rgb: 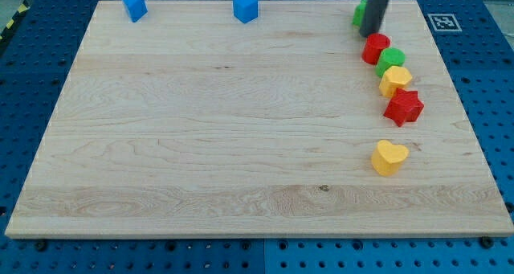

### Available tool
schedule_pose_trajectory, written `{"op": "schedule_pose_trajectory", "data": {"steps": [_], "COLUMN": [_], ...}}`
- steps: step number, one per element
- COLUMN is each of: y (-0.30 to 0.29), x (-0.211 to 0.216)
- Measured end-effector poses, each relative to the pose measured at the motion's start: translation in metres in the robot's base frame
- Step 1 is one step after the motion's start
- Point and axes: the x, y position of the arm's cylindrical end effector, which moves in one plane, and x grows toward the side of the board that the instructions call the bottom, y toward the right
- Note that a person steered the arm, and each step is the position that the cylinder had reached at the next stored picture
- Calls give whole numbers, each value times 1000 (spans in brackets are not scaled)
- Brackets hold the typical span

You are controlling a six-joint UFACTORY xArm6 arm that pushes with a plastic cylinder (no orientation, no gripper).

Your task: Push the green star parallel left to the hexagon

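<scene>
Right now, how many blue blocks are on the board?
2, both at the view's top edge: one blue block near the left corner, another near the middle. None looks hidden, though my rod covers a spot.

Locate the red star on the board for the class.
The red star lies at the view's right, just below the yellow hexagon and above the yellow heart.

Pale, rectangular wooden counter (209, 121) with long grain lines and one small dark knot low down toward the view's right. Beneath and around it, a blue perforated metal base (498, 105) dotted with rows of holes. Black-and-white square marker tag (444, 22) at top right. Yellow-and-black striped tape (10, 25) at top left. Even, soft light.
</scene>
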Motion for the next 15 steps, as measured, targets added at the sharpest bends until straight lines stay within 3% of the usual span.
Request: {"op": "schedule_pose_trajectory", "data": {"steps": [1, 3, 5, 9, 11, 13, 15], "y": [41, 53, -9, -24, -59, -92, -103], "x": [0, -40, -46, -65, -66, -50, 1]}}
